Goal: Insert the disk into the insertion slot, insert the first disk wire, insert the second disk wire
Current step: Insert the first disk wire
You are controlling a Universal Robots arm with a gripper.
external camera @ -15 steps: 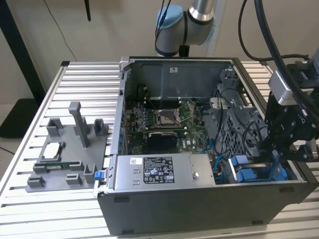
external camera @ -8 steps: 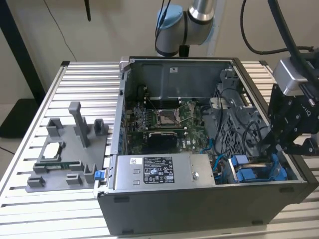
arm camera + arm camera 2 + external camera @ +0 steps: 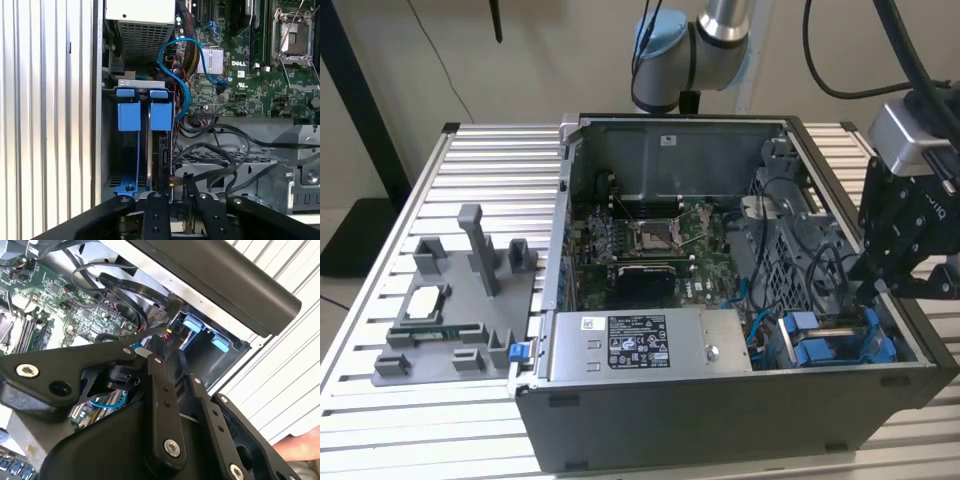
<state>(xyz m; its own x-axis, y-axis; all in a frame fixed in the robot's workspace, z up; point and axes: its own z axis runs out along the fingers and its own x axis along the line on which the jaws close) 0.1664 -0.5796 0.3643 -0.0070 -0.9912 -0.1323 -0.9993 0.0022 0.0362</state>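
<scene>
- I see the disk (image 3: 162, 145) standing on edge in its slot in the drive bay, at the corner of the computer case (image 3: 720, 430) on the exterior view's right
- 1 more blue frame (image 3: 129, 117) sits just beside it
- gripper (image 3: 870, 288) hangs over that bay, near the disk's end; I can't tell if it's apart or clamped
- black wires (image 3: 130, 286) run close by the disk
</scene>
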